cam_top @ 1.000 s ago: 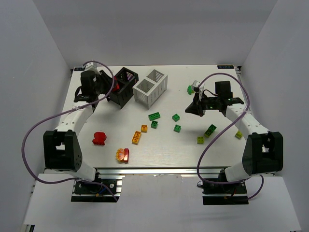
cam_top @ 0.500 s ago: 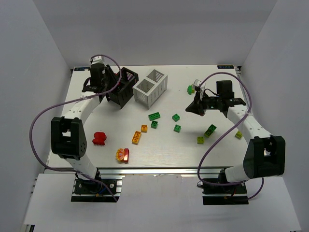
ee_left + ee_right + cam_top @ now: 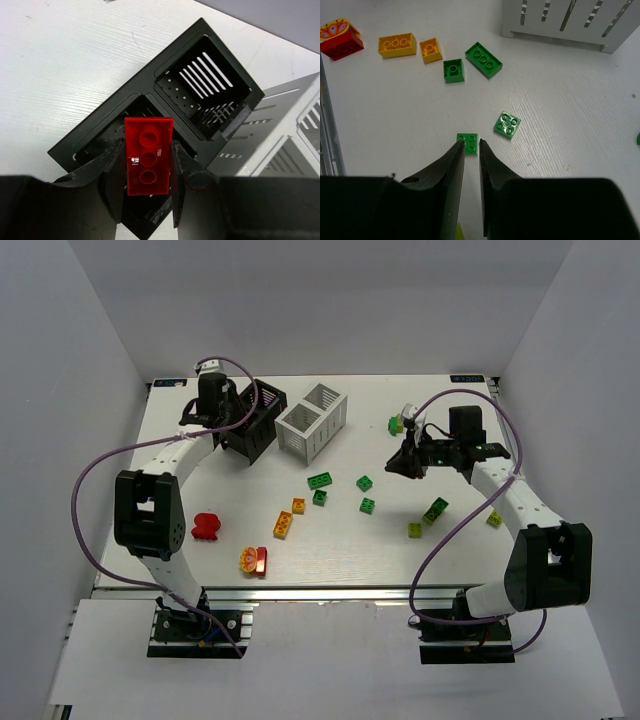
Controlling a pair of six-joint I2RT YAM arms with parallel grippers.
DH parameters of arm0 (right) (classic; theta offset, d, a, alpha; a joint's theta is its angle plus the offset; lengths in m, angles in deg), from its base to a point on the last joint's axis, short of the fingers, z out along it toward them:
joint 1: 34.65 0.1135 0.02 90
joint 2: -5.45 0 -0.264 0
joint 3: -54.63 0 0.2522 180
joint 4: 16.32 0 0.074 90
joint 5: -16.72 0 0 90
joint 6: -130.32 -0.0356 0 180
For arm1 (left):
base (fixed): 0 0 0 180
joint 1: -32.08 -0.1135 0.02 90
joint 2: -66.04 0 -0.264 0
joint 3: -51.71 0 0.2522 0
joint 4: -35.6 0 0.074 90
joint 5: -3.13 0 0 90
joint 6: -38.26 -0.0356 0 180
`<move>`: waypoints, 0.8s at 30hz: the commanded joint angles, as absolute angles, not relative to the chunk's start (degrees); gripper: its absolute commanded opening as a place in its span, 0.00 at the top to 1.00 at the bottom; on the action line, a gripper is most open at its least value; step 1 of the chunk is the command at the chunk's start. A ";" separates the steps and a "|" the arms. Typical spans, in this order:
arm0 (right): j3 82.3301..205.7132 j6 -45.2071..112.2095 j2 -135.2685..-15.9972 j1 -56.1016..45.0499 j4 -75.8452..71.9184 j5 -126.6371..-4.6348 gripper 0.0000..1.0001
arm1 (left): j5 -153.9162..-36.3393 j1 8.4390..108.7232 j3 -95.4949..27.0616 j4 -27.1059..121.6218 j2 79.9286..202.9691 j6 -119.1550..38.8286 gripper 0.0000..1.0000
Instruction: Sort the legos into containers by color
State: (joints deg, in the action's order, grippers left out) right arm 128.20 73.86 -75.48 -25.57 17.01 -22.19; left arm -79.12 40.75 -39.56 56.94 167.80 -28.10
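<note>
My left gripper is shut on a red lego, held over the nearer compartment of the black container; from above, that gripper sits at the black container. The white container stands beside it. My right gripper hovers with a narrow gap between its fingers and nothing in them, just short of a small green lego. Another green square lies to its right. From above, the right gripper is right of the scattered green legos.
Loose on the table: orange bricks, a red piece, a red-and-orange painted piece, yellow-green bricks under the right arm, and a green piece at the back right. The white container's wall faces the right wrist camera.
The left arm came down a little and shifted slightly, keeping the red lego over the black container. The right gripper's fingers parted slightly; that arm barely moved.
</note>
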 commanded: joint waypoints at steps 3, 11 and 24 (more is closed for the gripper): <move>129.65 74.94 -73.74 -25.51 17.22 -22.21 0.71 | -75.35 41.22 -42.73 58.41 166.85 -28.45 0.57; 128.77 75.91 -72.51 -25.51 17.65 -22.21 0.49 | -75.18 41.57 -44.66 60.52 165.19 -28.36 0.47; 128.42 78.46 -70.76 -25.51 19.41 -21.69 0.42 | -75.18 41.49 -42.48 63.34 155.89 -28.72 0.54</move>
State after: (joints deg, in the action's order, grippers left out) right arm 128.18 76.92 -72.88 -25.57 18.48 -22.56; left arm -75.88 41.27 -42.65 61.57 163.97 -28.43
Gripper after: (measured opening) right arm 0.588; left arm 0.546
